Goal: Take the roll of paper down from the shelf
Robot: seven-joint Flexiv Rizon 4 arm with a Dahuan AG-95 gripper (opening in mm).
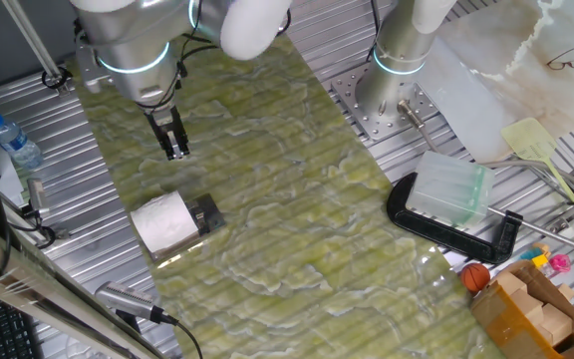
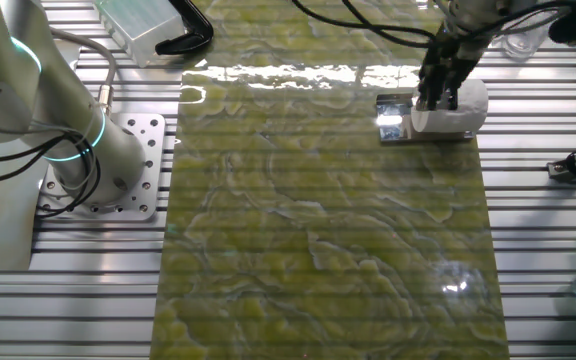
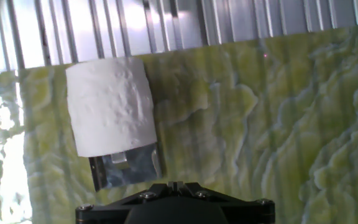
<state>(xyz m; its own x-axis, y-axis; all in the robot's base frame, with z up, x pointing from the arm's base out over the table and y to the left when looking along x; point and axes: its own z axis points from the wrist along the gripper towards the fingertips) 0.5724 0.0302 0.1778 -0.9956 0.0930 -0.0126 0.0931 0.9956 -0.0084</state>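
Observation:
The roll of paper [image 1: 164, 221] is a white cylinder lying on its side on the shelf [image 1: 205, 212], a small shiny metal stand on the green marbled mat. The roll's end overhangs the stand. Both show in the other fixed view, the roll [image 2: 460, 108] and the shelf [image 2: 393, 113], and in the hand view, the roll [image 3: 109, 106] and the shelf [image 3: 129, 165]. My gripper [image 1: 175, 148] hangs above the mat a little beyond the roll, apart from it, with its fingers close together and empty. It also shows in the other fixed view [image 2: 436, 97].
A clear ribbed plastic box [image 1: 449, 189] sits on a black clamp [image 1: 456, 237] at the right. A second arm's base [image 1: 399, 62] stands at the back. A water bottle [image 1: 13, 140] lies at the left. A cardboard box [image 1: 531, 309] is at the front right.

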